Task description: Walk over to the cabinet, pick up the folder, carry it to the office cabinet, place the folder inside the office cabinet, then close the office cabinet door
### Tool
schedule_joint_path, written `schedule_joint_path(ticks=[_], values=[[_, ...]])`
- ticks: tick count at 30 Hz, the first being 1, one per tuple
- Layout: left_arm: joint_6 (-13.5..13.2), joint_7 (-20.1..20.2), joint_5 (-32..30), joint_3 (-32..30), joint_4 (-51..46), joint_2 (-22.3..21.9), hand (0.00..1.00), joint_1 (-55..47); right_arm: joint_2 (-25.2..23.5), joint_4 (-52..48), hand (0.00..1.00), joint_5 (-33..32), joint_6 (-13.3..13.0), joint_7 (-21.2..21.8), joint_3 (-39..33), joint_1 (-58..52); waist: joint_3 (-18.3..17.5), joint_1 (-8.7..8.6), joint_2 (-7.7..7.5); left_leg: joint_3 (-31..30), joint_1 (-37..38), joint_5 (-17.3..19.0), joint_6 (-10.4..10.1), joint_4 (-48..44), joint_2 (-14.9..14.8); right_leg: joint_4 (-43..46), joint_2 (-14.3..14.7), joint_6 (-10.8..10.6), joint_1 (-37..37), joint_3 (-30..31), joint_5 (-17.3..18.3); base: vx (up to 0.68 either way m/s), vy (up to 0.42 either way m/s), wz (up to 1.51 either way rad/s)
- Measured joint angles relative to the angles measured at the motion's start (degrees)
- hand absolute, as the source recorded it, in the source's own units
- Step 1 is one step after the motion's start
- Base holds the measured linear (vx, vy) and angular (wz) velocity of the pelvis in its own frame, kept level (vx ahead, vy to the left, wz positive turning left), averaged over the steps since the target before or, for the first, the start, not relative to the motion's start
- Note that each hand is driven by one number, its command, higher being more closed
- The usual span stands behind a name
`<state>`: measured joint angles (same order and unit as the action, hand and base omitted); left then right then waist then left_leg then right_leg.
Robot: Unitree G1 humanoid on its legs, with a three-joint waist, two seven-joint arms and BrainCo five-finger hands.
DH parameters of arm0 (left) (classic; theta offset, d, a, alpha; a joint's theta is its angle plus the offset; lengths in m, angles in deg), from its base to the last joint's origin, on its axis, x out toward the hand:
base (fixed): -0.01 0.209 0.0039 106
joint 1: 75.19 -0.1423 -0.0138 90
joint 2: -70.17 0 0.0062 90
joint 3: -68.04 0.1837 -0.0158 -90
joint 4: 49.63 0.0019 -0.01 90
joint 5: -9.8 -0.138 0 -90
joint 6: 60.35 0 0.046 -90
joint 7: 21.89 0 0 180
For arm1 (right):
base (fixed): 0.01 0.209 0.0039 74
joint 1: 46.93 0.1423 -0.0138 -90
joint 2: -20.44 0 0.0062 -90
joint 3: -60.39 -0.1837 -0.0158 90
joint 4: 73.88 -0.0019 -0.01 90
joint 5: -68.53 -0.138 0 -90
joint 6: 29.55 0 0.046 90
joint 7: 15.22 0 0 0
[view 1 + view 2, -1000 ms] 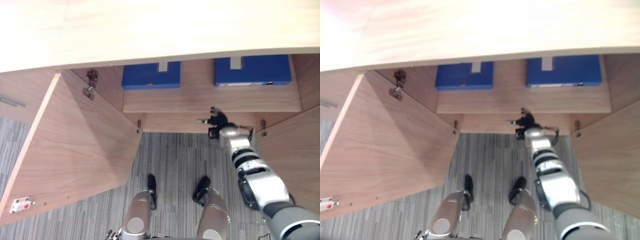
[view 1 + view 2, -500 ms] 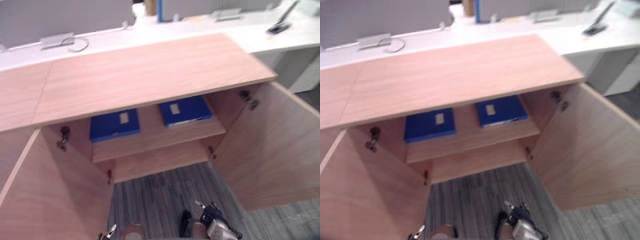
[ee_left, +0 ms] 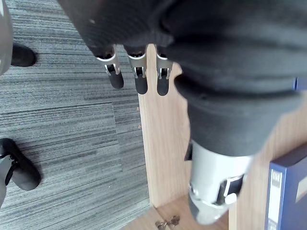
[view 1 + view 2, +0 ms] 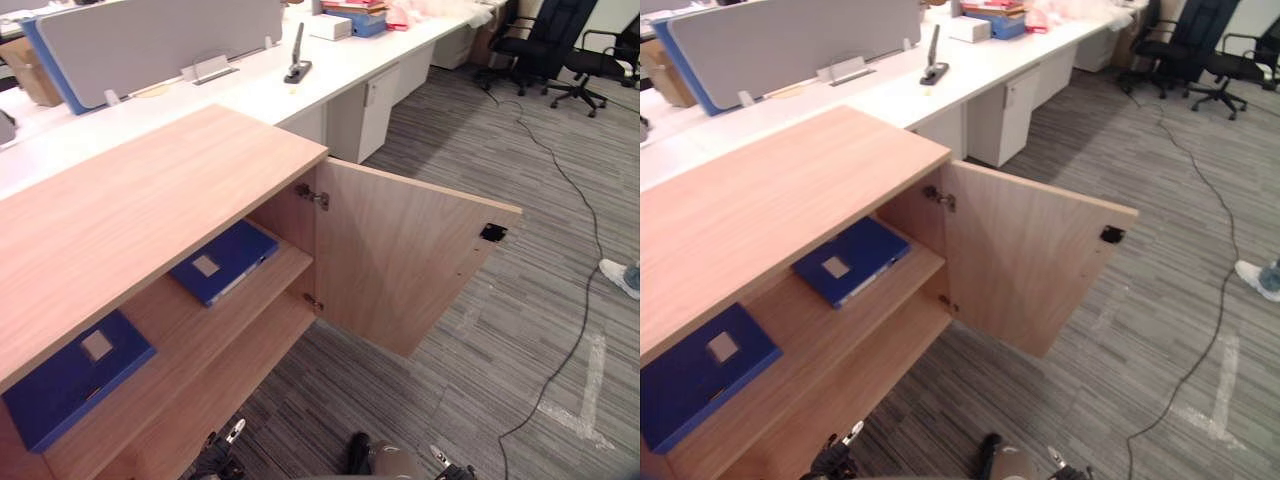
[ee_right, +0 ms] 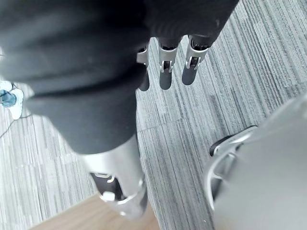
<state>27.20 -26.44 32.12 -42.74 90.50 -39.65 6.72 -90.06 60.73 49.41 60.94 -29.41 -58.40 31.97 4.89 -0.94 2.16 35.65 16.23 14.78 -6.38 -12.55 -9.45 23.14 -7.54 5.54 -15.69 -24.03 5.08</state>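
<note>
Two blue folders lie flat on the upper shelf of the wooden cabinet (image 4: 140, 200), one near the right side (image 4: 225, 262) and one further left (image 4: 68, 382). The cabinet's right door (image 4: 400, 255) stands wide open. My left hand (image 3: 138, 76) hangs low beside the cabinet's wooden edge, fingers straight and holding nothing; a blue folder's edge (image 3: 287, 191) shows past it. Over the grey carpet, my right hand (image 5: 165, 72) also hangs with relaxed fingers and nothing in it. Both hands' fingertips peek in at the bottom of the eye views, left (image 4: 232, 433) and right (image 4: 440, 458).
White desks (image 4: 300, 95) with a grey partition (image 4: 150, 40) run behind the cabinet. Black office chairs (image 4: 545, 45) stand at the far right. A thin black cable (image 4: 585, 290) trails across the carpet, and a person's shoe (image 4: 620, 275) shows at the right edge.
The camera has lifted and swung to the right, so the whole scene has shifted. My right arm has drawn back from the cabinet's lower front edge and now hangs low.
</note>
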Motion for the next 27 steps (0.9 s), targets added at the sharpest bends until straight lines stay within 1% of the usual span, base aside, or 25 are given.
schedule_joint_path(ticks=[2,3,4,5,6,7,8,9,11,13,15,17,19,20,22,24,26,27], values=[[0.36,-0.06,0.00,-0.35,0.08,0.01,0.00,-0.66,-0.12,-2.67,0.00,0.04,0.00,-0.14,-1.28,0.28,-0.08,0.20,0.30,1.64,1.13,-0.01,0.01,0.18,-0.49,1.87,-0.62,-0.45,0.39,-2.75,1.82,0.13,-0.039,-0.48],[0.46,-0.08,-0.04,-0.81,0.30,0.01,0.00,-0.94,-0.16,-4.71,0.00,0.04,0.00,-0.35,-1.48,0.55,0.02,0.14,0.61,2.05,1.93,-0.05,0.09,0.17,-1.11,2.26,-0.39,-0.63,0.78,-3.74,2.60,0.15,-0.047,-0.45],[0.46,-0.10,-0.23,-0.88,0.58,0.02,0.00,-1.04,-0.15,-5.72,0.00,0.05,0.00,-0.55,-1.58,0.69,-0.01,0.16,0.64,2.19,2.14,-0.14,0.21,0.15,-1.32,2.38,-0.12,-0.84,0.87,-3.77,2.77,0.15,-0.088,-0.28],[0.78,-0.11,-0.65,-0.84,1.50,0.08,0.00,-1.27,0.21,-7.22,0.00,0.06,0.06,-0.78,-3.22,2.39,-0.20,0.18,0.81,2.01,2.27,-0.35,0.49,-0.18,-1.86,2.19,0.79,-1.41,1.16,-3.04,2.64,0.10,-0.078,-0.23],[0.87,-0.11,-1.13,-0.88,1.96,0.09,0.00,-1.39,0.60,-7.22,0.00,0.05,0.14,-0.93,-4.25,3.88,-0.16,0.23,0.75,2.01,2.51,-0.48,0.69,-0.21,-1.92,2.07,1.27,-1.44,1.28,-2.41,2.56,0.08,-0.079,-0.36],[0.98,-0.24,-2.58,-1.03,3.34,0.11,0.00,-1.74,2.01,-7.03,0.00,-0.10,0.16,-1.16,-5.93,6.98,0.02,0.41,0.55,1.41,3.01,-0.67,1.04,-0.34,-1.95,1.49,1.99,-1.54,1.89,-1.56,2.43,0.02,-0.030,-0.31],[1.06,-0.29,-2.91,-1.04,4.12,0.11,0.00,-1.77,2.75,-6.94,0.00,-0.09,0.11,-1.48,-6.09,8.28,0.08,0.38,0.44,0.81,3.22,-0.70,1.23,-0.19,-1.90,1.02,2.30,-1.65,2.29,-1.07,2.23,-0.01,-0.005,-0.25],[1.07,-0.48,-3.80,-1.39,4.48,0.09,0.00,-1.86,4.51,-6.80,0.00,-0.08,0.09,-2.31,-6.07,10.53,0.01,0.53,0.49,-0.37,4.06,-0.93,1.54,1.40,-1.28,0.03,2.68,-1.62,3.26,-0.85,1.73,-0.05,0.050,-0.09],[0.97,-0.74,-3.79,-1.15,4.49,0.13,0.00,-2.24,6.38,-6.79,0.00,-0.05,-0.05,-2.89,-6.06,13.84,-0.57,0.60,0.81,-1.13,4.76,-2.30,1.00,3.57,-0.32,-0.61,3.07,-1.53,3.18,-0.54,0.99,-0.07,0.084,-0.10],[0.87,-1.06,-3.73,-0.95,4.43,0.28,0.00,-2.56,6.67,-6.75,0.00,-0.04,-0.02,-2.93,-6.11,15.81,-0.72,0.71,0.78,-1.89,3.82,-3.02,0.49,3.53,-0.08,-2.83,3.36,-1.47,3.16,-0.41,-0.36,-0.06,0.057,-0.09],[0.88,-1.74,-2.81,-0.24,4.41,0.53,0.00,-2.72,7.48,-6.48,0.00,0.00,0.03,-3.26,-6.17,16.40,-0.93,0.66,0.84,-3.69,2.31,-4.01,0.46,3.39,0.24,-5.50,3.39,-1.39,3.19,-0.64,-1.93,-0.05,0.035,0.05],[0.87,-2.33,-1.81,1.90,4.38,1.28,0.00,-3.22,9.76,-5.71,0.00,0.02,0.12,-3.70,-7.27,17.51,-1.14,0.64,1.00,-7.12,0.56,-4.89,0.36,3.22,0.33,-8.55,3.72,-1.26,3.27,-0.97,-3.69,0.00,0.005,0.07],[0.87,-2.52,-1.43,3.19,4.36,1.99,0.00,-3.39,12.53,-4.90,0.00,0.05,0.12,-4.12,-8.19,19.24,-1.15,0.66,1.01,-8.72,-0.05,-5.43,-0.23,3.15,0.31,-10.00,4.08,-1.07,3.44,-0.99,-4.35,0.02,0.000,0.00],[0.86,-2.56,-1.39,4.14,4.22,2.20,0.00,-3.41,14.67,-4.90,0.00,0.07,0.11,-4.13,-8.09,20.40,-1.16,0.68,1.03,-9.48,-0.30,-5.68,-0.25,3.03,0.25,-11.02,4.36,-1.22,3.79,-1.00,-4.91,0.00,0.000,0.00],[0.86,-2.55,-1.40,5.07,3.55,2.23,0.00,-3.65,17.33,-4.83,0.00,0.09,0.08,-4.14,-7.84,22.56,-1.15,0.63,1.02,-10.84,-0.36,-5.94,-0.10,2.90,0.19,-12.17,4.68,-1.23,4.39,-1.02,-5.31,0.00,0.000,0.00],[0.76,-2.48,-1.45,6.68,2.42,2.43,0.00,-3.88,22.61,-2.73,0.00,0.11,-0.52,-4.04,-6.34,27.38,-1.12,0.55,0.98,-11.84,-1.44,-6.06,-0.02,2.30,0.18,-14.57,4.95,-1.21,4.96,-1.02,-6.18,0.00,0.015,0.02],[0.74,-2.41,-1.43,7.37,1.90,2.45,0.00,-3.96,26.34,-0.28,0.00,0.14,-0.75,-3.82,-4.45,31.40,-1.08,0.58,0.96,-13.58,-2.37,-5.79,0.24,2.37,0.29,-16.28,5.05,-1.21,4.96,-1.05,-7.14,-0.02,0.037,0.10],[0.69,-2.35,-1.41,7.64,1.63,2.52,0.00,-4.05,28.07,1.46,0.00,0.14,-0.82,-3.73,-3.00,34.30,-0.86,0.65,1.13,-14.52,-2.56,-4.94,0.12,2.58,0.23,-16.69,5.11,-1.08,4.98,-1.04,-7.48,-0.02,0.043,0.10]])
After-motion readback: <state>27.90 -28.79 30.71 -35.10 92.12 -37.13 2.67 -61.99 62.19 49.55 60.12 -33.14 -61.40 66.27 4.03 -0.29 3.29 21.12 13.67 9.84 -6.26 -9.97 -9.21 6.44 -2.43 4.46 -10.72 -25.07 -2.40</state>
